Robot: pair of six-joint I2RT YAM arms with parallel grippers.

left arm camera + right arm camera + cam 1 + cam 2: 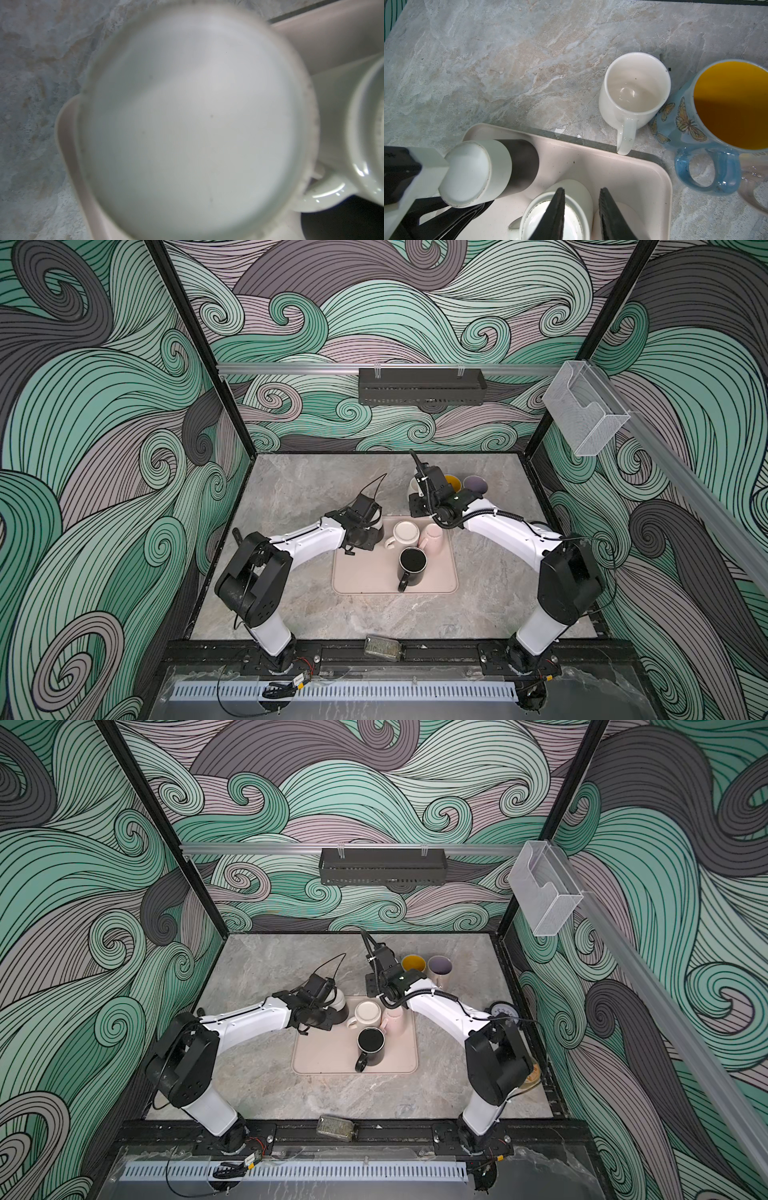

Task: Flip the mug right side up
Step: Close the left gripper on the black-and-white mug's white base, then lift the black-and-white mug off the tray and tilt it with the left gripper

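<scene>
Plainly, in both top views the left tool [368, 536] is gripping the two-tone mug [376, 517]. The mug is sitting right at that tool's tip, over a far corner of the tray [365, 576], with its white base uppermost and its dark mouth end pointing down. The right tool [415, 505] is hovering off to the side of it, beyond the tray's far edge.

Seen from the left wrist, the mug's base [193, 124] is filling the frame and blurring out. The grip point is hiding, so I am only guessing at a handle hold. A cream mug [363, 124] is standing just beside.

Seen from the right wrist, the held mug [483, 172] is leaning with its base toward the left tool. Whether its mouth end is touching the tray, I cannot tell. The right tool's jaws are standing apart, holding nothing, above the cream mug.

Doing this well likely means lifting first until the rim is clearing the tray lip. Then the wrist should be rolling slowly away from the cream mug. A handle hold may let the body swing, so the grip should be staying firm until the base is resting flat on the tray or the worktop [508, 62].
</scene>
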